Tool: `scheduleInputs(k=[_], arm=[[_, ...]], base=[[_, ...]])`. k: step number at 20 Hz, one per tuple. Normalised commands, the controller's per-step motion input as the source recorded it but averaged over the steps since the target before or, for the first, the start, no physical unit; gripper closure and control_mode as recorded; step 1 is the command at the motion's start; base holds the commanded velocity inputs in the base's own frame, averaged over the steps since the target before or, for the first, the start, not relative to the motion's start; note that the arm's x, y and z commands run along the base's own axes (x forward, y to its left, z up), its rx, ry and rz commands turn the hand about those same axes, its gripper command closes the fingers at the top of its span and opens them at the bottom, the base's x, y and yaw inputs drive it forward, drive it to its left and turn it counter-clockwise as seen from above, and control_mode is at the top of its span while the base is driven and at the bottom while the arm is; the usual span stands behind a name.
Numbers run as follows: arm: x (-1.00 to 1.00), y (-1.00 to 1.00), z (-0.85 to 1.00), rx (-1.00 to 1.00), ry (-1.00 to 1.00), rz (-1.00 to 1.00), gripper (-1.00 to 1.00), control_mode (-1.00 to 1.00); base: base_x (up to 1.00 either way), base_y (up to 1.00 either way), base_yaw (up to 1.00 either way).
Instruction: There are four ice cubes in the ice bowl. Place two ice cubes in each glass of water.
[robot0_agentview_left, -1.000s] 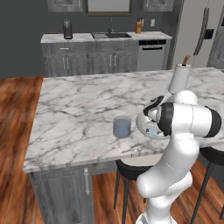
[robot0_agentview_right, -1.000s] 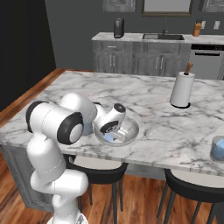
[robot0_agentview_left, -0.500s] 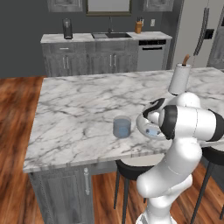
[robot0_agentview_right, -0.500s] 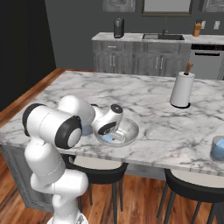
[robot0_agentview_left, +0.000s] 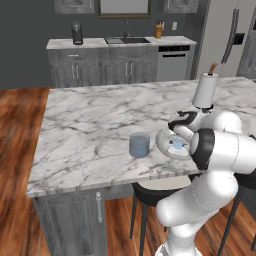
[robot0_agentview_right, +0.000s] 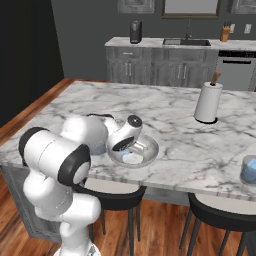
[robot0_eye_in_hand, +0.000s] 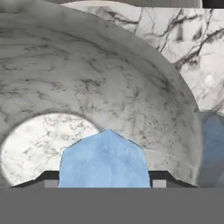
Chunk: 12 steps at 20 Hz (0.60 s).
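The ice bowl (robot0_agentview_left: 163, 143) (robot0_agentview_right: 148, 155) stands near the island's front edge. My gripper (robot0_agentview_left: 178, 141) (robot0_agentview_right: 130, 151) reaches down into it. In the hand view a light blue ice cube (robot0_eye_in_hand: 105, 159) sits between the two dark fingertips (robot0_eye_in_hand: 47, 177), which press on its sides, low against the bowl's wall (robot0_eye_in_hand: 109, 83). No other ice lies in the bowl. One glass of water (robot0_agentview_left: 139, 145) (robot0_eye_in_hand: 213, 148) stands just left of the bowl. A second glass (robot0_agentview_right: 248, 170) stands far to the right at the counter's edge.
A tall white paper towel roll (robot0_agentview_left: 205, 90) (robot0_agentview_right: 208, 102) stands behind the bowl. Dark stools (robot0_agentview_right: 220, 215) sit under the counter's front edge. The marble island (robot0_agentview_left: 90, 120) stretches bare to the left and back.
The arm's elbow has shifted slightly. The hand stays down in the bowl and the jaws keep the same width.
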Motion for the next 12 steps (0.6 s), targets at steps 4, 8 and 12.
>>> scheduleInputs(k=[4,8,12], arm=[[0.00,-0.03,1.00,0.02,0.00,0.02,1.00,-1.00],[0.00,0.09,0.79,0.00,0.01,0.04,1.00,-1.00],[0.01,0.45,0.48,0.00,0.03,0.08,1.00,-1.00]], base=[[0.00,0.00,0.00],[0.00,0.00,0.00],[0.00,0.00,0.00]])
